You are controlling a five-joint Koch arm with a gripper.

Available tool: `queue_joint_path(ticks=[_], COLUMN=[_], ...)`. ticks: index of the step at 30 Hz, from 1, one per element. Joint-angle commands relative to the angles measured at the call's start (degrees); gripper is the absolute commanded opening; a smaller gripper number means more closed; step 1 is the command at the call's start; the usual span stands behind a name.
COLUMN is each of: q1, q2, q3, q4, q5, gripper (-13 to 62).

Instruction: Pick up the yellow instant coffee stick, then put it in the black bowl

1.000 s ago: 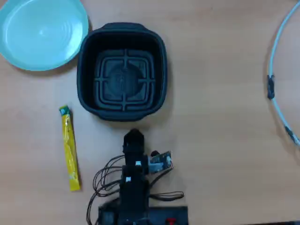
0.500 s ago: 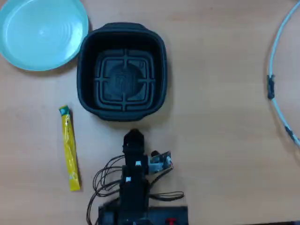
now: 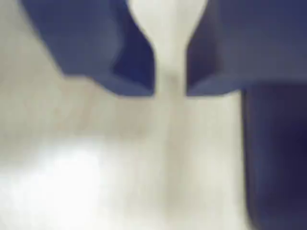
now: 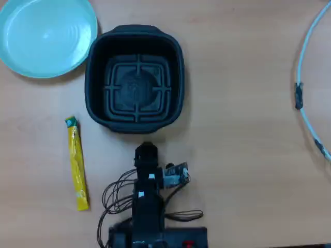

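Observation:
In the overhead view the yellow instant coffee stick lies flat on the wooden table at the left, green end toward the top. The black bowl stands upright and holds nothing; its ribbed bottom shows. My gripper sits just below the bowl's near rim, pointing at it, well to the right of the stick. The blurred wrist view shows my gripper with its two blue jaws a narrow gap apart, only bare table between them. The stick does not show in the wrist view.
A round light-blue plate rests at the top left, touching the bowl's corner. A pale cable curves along the right edge. The arm's base and loose wires fill the bottom centre. A dark blurred shape stands at the wrist view's right.
The arm has barely moved. The stick, bowl and plate have not moved.

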Motion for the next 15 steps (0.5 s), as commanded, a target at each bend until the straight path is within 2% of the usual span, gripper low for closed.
queue_joint_path(ticks=[1, 15], q1=[-0.62, -1.67], q2=[5.54, 5.54], q3=[-1.58, -23.47], q4=[12.39, 42.80], q5=[-4.48, -7.73], gripper=[0.2, 0.2])
